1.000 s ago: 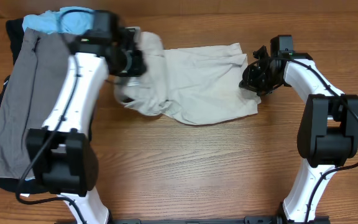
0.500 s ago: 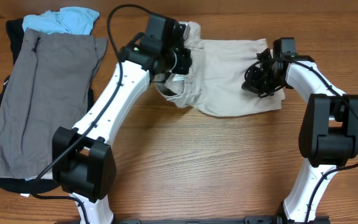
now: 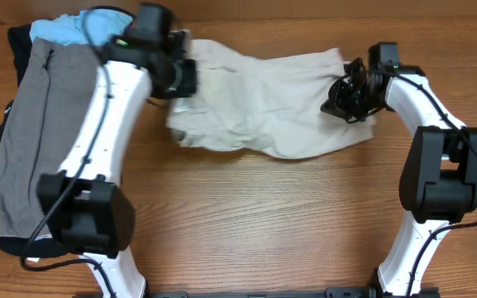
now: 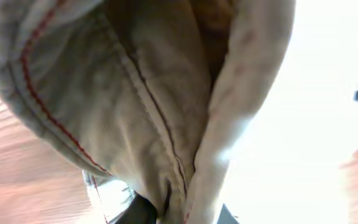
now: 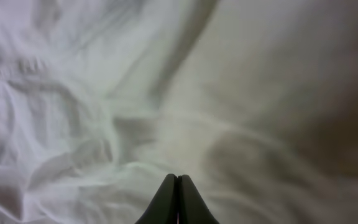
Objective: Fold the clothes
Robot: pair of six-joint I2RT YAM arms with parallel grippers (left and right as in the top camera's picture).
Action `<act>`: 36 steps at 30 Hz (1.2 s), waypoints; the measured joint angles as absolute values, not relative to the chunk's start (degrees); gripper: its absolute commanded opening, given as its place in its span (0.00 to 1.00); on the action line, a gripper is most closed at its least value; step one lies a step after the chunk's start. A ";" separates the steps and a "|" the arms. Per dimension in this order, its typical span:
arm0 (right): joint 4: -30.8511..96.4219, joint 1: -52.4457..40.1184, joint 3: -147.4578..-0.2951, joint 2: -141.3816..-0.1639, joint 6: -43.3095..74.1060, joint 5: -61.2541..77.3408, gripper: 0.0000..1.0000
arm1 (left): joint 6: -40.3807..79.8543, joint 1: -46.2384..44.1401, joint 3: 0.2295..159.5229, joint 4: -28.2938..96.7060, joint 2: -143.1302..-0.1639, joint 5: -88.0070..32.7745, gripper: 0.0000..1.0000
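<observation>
Pinching the cream shorts (image 3: pixel 263 108): left hand (image 3: pixel 190 80), right hand (image 3: pixel 338 98).

The shorts (image 3: pixel 263 99) are cream with red stitching (image 4: pixel 42 106).

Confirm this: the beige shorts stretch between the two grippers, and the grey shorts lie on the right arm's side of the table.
One thing is wrong. The grey shorts lie on the left arm's side of the table, not the right; the overhead view shows it. The rest holds: the beige shorts stretch between the left gripper and the right gripper.
</observation>
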State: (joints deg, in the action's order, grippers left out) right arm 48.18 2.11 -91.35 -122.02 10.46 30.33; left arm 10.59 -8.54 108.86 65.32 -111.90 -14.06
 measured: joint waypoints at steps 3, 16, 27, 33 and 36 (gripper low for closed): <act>50.33 1.87 -92.99 -120.62 10.15 30.70 0.04 | 7.42 -6.02 113.93 71.09 -111.81 -12.73 0.04; 48.01 -4.54 -93.76 -118.24 8.08 30.22 0.04 | -0.25 -1.63 120.16 78.65 -111.55 -8.36 0.04; 44.12 -6.61 -93.82 -123.33 5.76 28.27 0.04 | -1.50 -1.78 120.16 78.54 -111.55 -8.32 0.04; 44.16 -6.61 -93.82 -125.93 5.10 28.05 0.04 | -1.23 -2.48 120.16 77.60 -111.55 -8.29 0.04; 44.49 -6.63 -93.82 -127.15 4.91 28.08 0.04 | -0.99 -3.44 120.16 77.01 -111.55 -8.29 0.04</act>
State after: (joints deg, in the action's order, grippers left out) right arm 44.49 -6.63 -93.82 -127.15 4.91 28.08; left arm -0.99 -3.44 120.16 77.01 -111.55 -8.29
